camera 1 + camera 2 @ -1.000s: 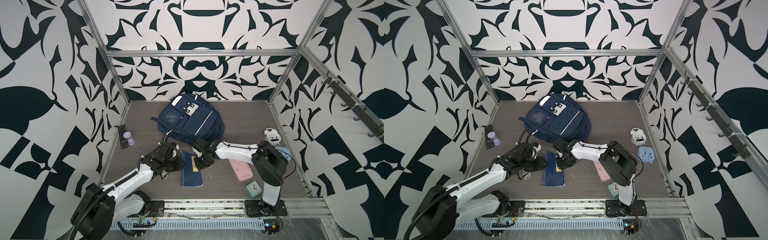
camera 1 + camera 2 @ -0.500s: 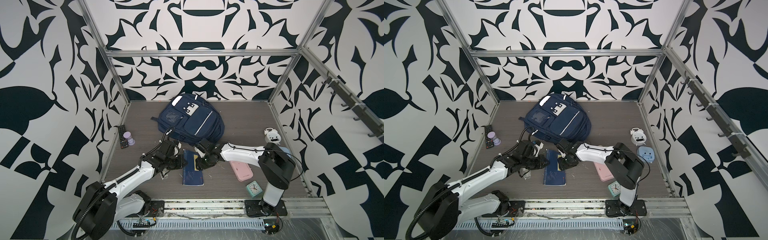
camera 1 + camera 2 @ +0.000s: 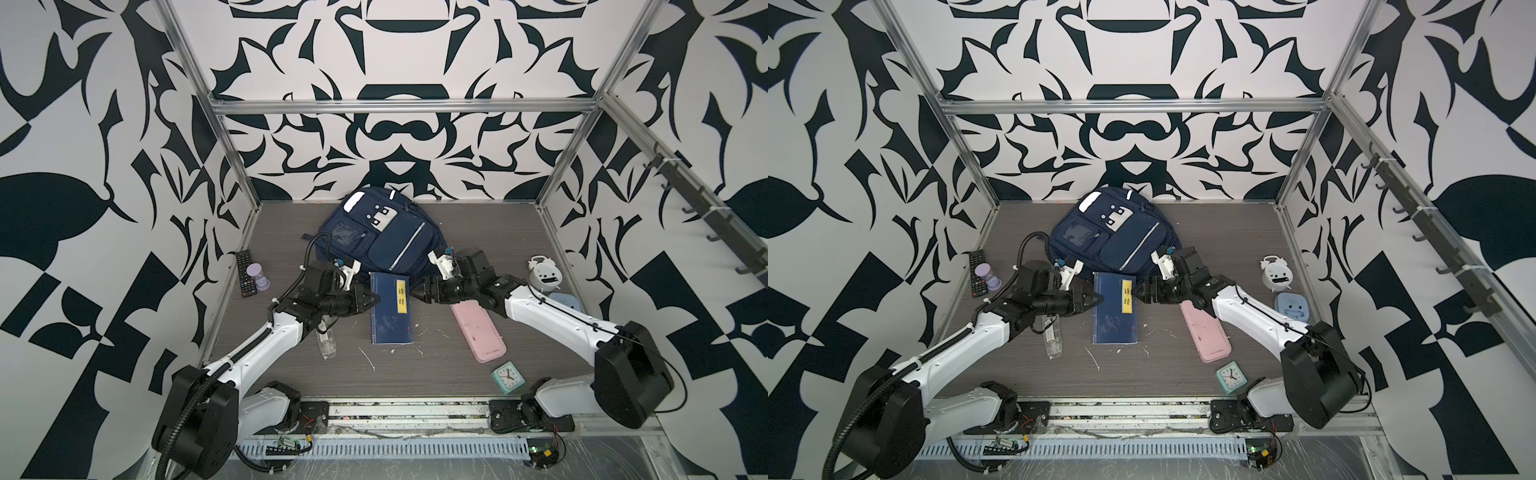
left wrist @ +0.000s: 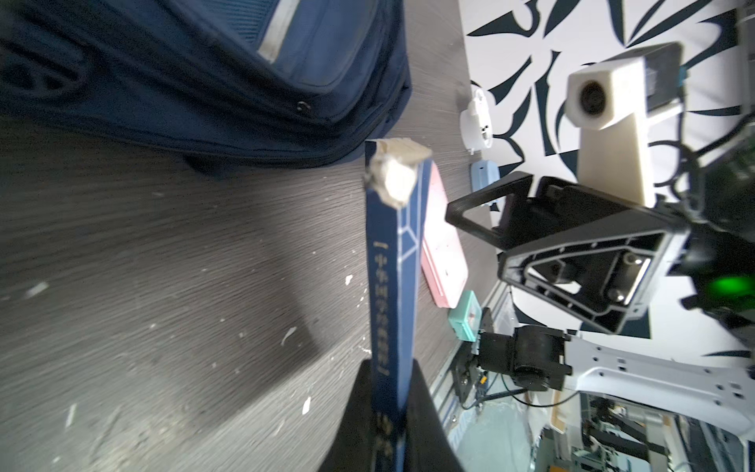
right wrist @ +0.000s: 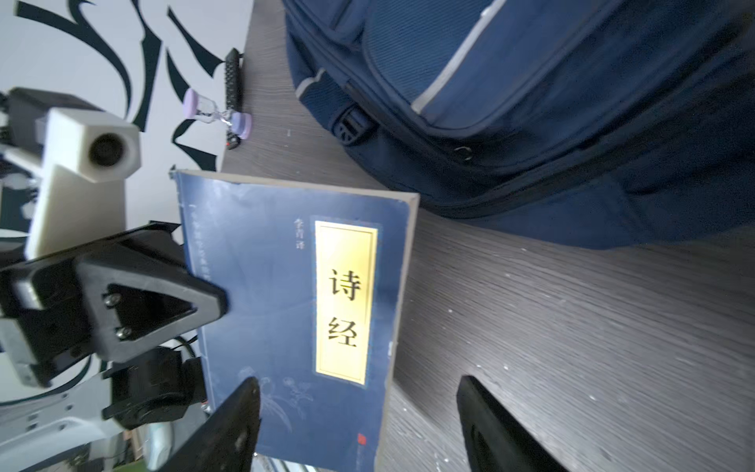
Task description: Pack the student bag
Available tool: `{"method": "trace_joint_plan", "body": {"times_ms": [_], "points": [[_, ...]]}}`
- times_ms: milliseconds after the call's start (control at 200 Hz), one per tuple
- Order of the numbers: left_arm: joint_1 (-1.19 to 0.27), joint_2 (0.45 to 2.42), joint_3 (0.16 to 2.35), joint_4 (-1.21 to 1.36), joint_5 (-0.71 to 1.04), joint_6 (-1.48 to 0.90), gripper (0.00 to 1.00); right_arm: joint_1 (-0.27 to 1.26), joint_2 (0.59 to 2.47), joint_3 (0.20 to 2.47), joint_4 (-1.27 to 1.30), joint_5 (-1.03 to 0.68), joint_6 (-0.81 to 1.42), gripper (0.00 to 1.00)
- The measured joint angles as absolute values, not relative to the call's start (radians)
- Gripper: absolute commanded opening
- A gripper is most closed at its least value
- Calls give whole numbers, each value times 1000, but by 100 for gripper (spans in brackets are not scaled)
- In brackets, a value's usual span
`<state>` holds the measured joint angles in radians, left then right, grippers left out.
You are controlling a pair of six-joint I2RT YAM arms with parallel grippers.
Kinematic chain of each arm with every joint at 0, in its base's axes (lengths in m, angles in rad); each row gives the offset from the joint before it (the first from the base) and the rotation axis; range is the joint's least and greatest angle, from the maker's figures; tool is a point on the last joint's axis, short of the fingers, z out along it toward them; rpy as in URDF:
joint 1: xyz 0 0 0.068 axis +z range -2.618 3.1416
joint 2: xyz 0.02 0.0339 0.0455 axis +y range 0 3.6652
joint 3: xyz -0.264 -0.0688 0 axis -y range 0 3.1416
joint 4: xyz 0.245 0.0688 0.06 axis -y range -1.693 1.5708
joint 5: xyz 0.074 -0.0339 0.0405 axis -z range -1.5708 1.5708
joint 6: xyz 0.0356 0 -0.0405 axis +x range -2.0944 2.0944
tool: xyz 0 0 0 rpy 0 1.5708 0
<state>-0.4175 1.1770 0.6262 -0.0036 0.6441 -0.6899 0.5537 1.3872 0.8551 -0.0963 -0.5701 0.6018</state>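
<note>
Navy-blue fabric forms the student bag (image 3: 376, 232), a large backpack with pale reflective strips and a white patch carrying dark dots. We find it lying front pockets upward on the grey wood-grain tabletop (image 3: 490, 232), just beyond the tips of both pairs of fingers. Its near edge is close to the far end of the dark-blue softcover book (image 3: 390, 309) with a yellow title label.

The left gripper (image 3: 374, 298) is closed tight on the spine edge of that book. In the left wrist view the spine runs straight out from between the two black fingers (image 4: 351, 429). The right gripper (image 3: 415, 293) faces it from the opposite side with its jaws spread wide. In the right wrist view the book's open edge lies between the fingers (image 5: 228, 429), which grip nothing. Whether the book rests flat or is lifted slightly we cannot tell.

We judge that the bag will handle as a soft, limp body: fairly light if empty, prone to sag and fold, and with no stiff rim to keep a mouth open. Its zips appear closed along the seams nearest the fingers. A hold on the broad cloth would probably slip or bunch. We would take hold at a zip puller or at the seam beside the opening. One pair of fingers would draw the cloth up while the other feeds the book in, spine first.
</note>
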Motion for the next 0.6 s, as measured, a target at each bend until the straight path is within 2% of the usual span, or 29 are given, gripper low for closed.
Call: {"method": "trace_joint_plan", "body": {"times_ms": [190, 425, 600], "points": [[-398, 1193, 626, 123, 757, -749, 0, 525, 1404, 773, 57, -687, 684, 81], [-395, 1193, 626, 163, 813, -768, 0, 498, 1450, 707, 270, -793, 793, 82], [-388, 1193, 626, 168, 816, -771, 0, 497, 1520, 659, 495, -881, 925, 77]]}}
